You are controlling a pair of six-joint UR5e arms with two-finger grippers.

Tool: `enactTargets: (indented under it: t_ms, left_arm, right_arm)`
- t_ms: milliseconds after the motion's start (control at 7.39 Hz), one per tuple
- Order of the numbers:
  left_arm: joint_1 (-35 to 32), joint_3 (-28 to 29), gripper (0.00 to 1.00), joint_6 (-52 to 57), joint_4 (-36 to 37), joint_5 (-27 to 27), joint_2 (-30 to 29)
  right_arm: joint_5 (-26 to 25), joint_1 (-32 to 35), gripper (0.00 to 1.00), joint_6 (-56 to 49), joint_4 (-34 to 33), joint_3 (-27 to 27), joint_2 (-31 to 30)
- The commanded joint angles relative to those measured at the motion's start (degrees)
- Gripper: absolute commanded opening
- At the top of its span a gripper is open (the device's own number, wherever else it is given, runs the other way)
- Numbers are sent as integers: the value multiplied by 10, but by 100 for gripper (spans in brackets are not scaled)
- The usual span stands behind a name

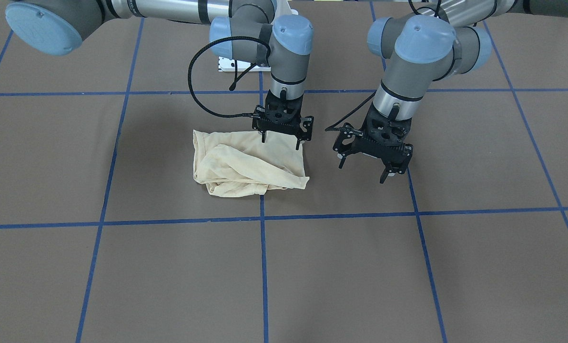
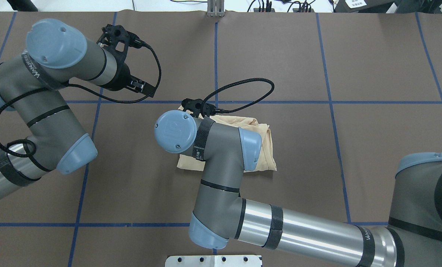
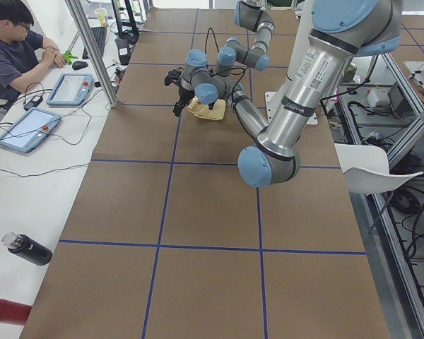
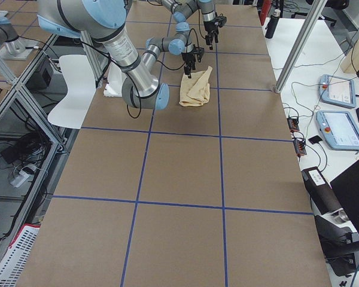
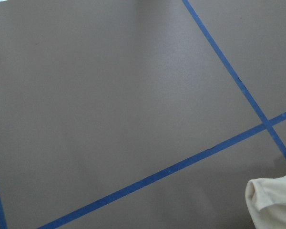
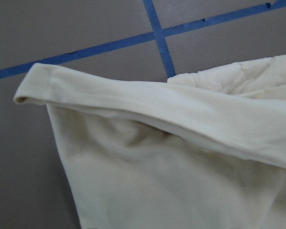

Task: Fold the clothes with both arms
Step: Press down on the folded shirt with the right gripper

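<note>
Cream T-shirt [image 1: 246,164] lies bunched, approx. folded, ctr-left of the front view on the brown counter [image 1: 455,267] (blue tape grid). Right end effector [image 1: 280,143] is at the shirt's upper-right edge, fingers spread, released, nothing held. Left end effector [image 1: 362,173] hovers further right over bare counter, also released.

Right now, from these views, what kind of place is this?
Most likely a robotics lab: the left arm and right arm reach over a table with a blue tape grid, and a person sits beside control tablets.
</note>
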Motion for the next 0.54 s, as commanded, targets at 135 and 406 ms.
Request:
enactTargets:
  t_ms: [135, 406]
  left_arm:
    - [0, 0, 100, -1, 0, -1, 0]
    - [0, 0, 100, -2, -1, -1, 0]
  right_arm:
    - [-44, 31, 75, -63, 14, -31, -5]
    - [-51, 72, 64, -140, 51, -48, -7]
